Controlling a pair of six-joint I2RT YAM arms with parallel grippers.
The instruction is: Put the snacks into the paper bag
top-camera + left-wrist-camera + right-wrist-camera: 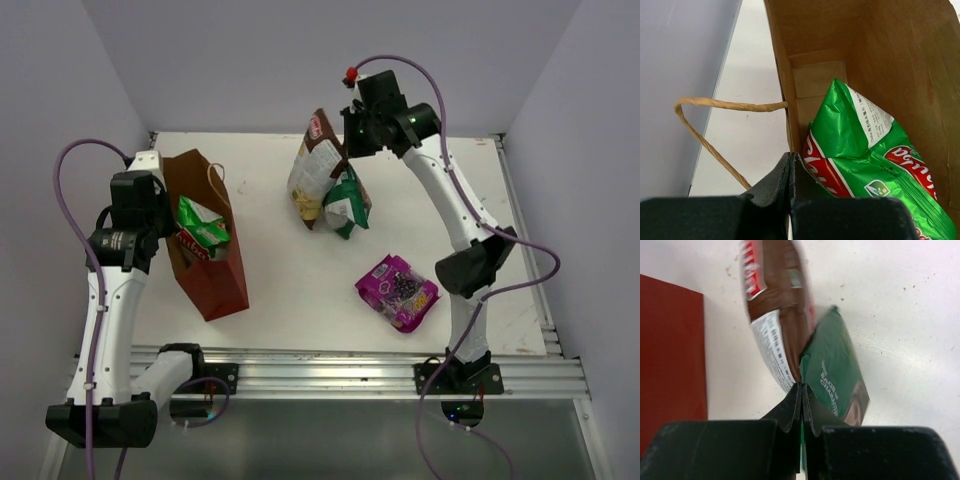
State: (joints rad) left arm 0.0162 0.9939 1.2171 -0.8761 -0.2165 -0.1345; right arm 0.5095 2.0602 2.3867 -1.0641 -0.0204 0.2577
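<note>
The left hand (791, 165) sits at the left of the top view with its fingers pressed together on the upper edge of the paper bag (212, 275), pinching one wall. The bag stands open on the desk (300, 280). Its tan cord handle (705, 130) loops outward beside the hand. The small bright green bag (860, 150) lies inside the paper bag, just right of the pinched wall.

At the upper centre, the right hand (802, 392) is closed at the spot where the cream-and-brown chip bag (777, 295) and the dark green bag (835, 370) meet. Both packets extend away from its fingertips. Whether it grips one or both I cannot tell.

The purple packet (397, 291) lies flat at the lower right, well apart from both hands.
</note>
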